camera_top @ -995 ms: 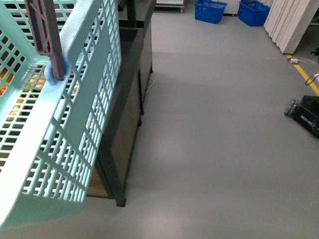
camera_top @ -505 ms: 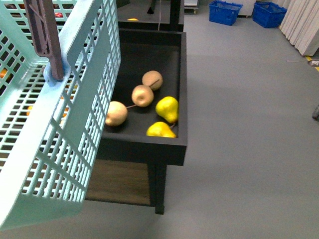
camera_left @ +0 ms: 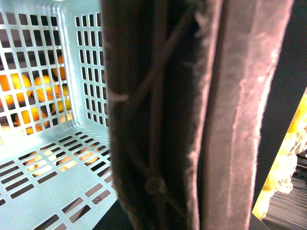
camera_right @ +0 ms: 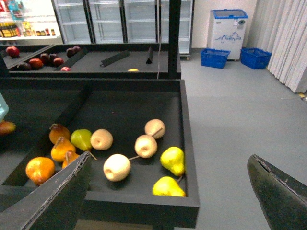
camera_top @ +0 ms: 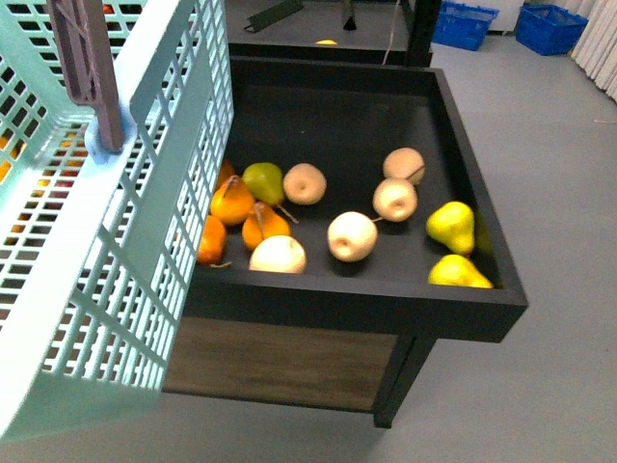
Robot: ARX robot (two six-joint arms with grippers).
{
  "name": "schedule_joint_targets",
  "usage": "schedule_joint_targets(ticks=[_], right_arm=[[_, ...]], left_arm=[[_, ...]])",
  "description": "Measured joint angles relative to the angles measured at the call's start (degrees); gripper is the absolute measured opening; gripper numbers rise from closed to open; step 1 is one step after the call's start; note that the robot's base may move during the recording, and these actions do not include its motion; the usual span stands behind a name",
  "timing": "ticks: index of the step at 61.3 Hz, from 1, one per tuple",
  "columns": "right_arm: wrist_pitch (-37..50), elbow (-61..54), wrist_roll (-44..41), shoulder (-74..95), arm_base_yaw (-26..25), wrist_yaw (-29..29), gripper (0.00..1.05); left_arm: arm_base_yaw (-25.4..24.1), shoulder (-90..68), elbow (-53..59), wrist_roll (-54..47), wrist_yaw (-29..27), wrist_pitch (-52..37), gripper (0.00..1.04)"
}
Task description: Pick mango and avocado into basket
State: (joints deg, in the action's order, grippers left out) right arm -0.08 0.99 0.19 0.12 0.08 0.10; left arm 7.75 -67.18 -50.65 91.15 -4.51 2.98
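Observation:
The light teal basket (camera_top: 116, 241) hangs tilted at the left of the front view, with its brown handle (camera_top: 92, 68) upright. In the left wrist view the handle (camera_left: 192, 120) fills the frame and the basket's slotted floor (camera_left: 53, 158) lies behind it. My left gripper is shut on the basket, its jaws hidden by the handle. My right gripper (camera_right: 168, 201) is open and empty, above the near edge of a black fruit bin. No mango or avocado shows clearly. A small yellow fruit (camera_right: 133, 70) lies on the far shelf, too small to tell.
The black bin (camera_top: 386, 299) holds pale apples (camera_top: 352, 236), yellow pears (camera_top: 451, 227), a green pear (camera_top: 263, 180) and orange fruits (camera_top: 234, 204). Dark red fruits (camera_right: 36, 62) lie on the far shelf. Blue baskets (camera_right: 215, 57) stand on the grey floor (camera_right: 240, 120).
The front view has swung left: the fruit bin came into view and slid to the right. The basket keeps its place in the frame, still held.

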Motion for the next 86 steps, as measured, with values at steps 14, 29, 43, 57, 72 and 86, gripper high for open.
schedule_joint_targets(ticks=[14, 29, 43, 57, 72, 86], right_arm=[[0.0, 0.0, 0.0, -0.02, 0.0, -0.11, 0.96], [0.0, -0.02, -0.02, 0.0, -0.02, -0.11, 0.96], [0.0, 0.0, -0.02, 0.07, -0.02, 0.0, 0.96], [-0.04, -0.02, 0.0, 0.07, -0.02, -0.09, 0.96], [0.0, 0.0, -0.02, 0.0, -0.02, -0.09, 0.96], [-0.02, 0.0, -0.02, 0.02, -0.02, -0.13, 0.96]], left_arm=[[-0.04, 0.0, 0.02, -0.04, -0.17, 0.0, 0.15], [-0.04, 0.0, 0.02, -0.04, 0.02, 0.0, 0.15], [-0.04, 0.0, 0.02, -0.17, -0.04, 0.0, 0.15], [-0.04, 0.0, 0.02, -0.17, 0.0, 0.0, 0.15], [-0.04, -0.02, 0.02, -0.13, -0.02, 0.0, 0.15], [-0.04, -0.02, 0.02, -0.2, 0.0, 0.0, 0.15]])
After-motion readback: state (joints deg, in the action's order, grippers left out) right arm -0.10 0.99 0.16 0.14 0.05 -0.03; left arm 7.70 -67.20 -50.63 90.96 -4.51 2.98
